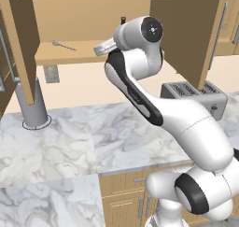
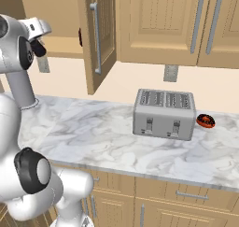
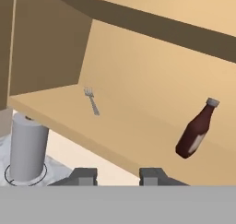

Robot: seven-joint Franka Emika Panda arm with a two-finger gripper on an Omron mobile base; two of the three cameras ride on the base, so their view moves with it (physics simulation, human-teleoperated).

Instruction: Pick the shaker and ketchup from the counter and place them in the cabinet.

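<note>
The cabinet stands open above the marble counter, and the ketchup is on its inner shelf, upright, cap up. It looks rigid, light and smooth, likely slippery; the broad body below the neck seems the safest hold. The fingers stand apart, empty, just short of the shelf edge. Nearby: a toaster, a grey paper towel roll, a fork on the shelf, none blocking the way
</note>
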